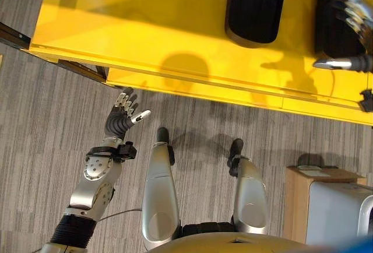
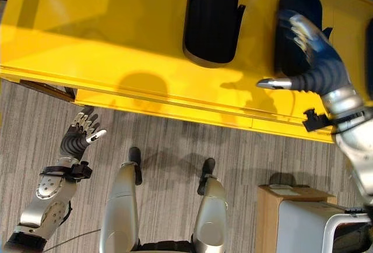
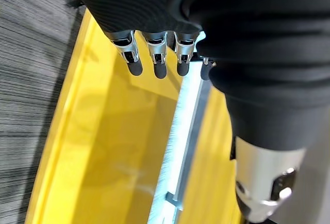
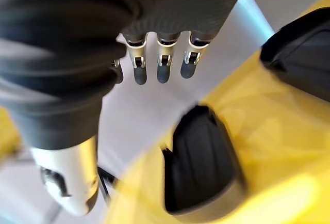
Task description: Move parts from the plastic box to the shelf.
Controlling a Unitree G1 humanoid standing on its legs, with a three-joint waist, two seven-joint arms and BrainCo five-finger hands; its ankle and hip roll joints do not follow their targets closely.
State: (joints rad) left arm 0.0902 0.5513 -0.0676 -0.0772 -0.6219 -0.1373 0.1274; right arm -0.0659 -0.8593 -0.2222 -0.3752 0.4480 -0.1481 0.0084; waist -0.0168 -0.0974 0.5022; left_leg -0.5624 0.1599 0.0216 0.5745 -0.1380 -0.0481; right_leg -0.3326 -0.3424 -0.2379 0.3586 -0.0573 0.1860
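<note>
Three black moulded parts lie on the yellow shelf (image 1: 145, 25): one (image 1: 253, 8) in the middle and two (image 2: 297, 37) at the right. My right hand (image 2: 317, 60) hovers over the nearer right part with fingers straight and thumb spread, holding nothing. In the right wrist view its fingers (image 4: 162, 61) hang clear above a black part (image 4: 203, 162), with another part (image 4: 304, 53) off to the side. My left hand (image 1: 119, 122) is open and empty, raised over the carpet just below the shelf's front edge. Its fingertips (image 3: 157, 64) point at the yellow shelf (image 3: 103, 146).
A pale grey box (image 1: 341, 212) stands on a wooden stand (image 1: 297, 200) at the lower right. Grey striped carpet (image 1: 46, 125) runs in front of the shelf. The left half of the shelf top is bare yellow.
</note>
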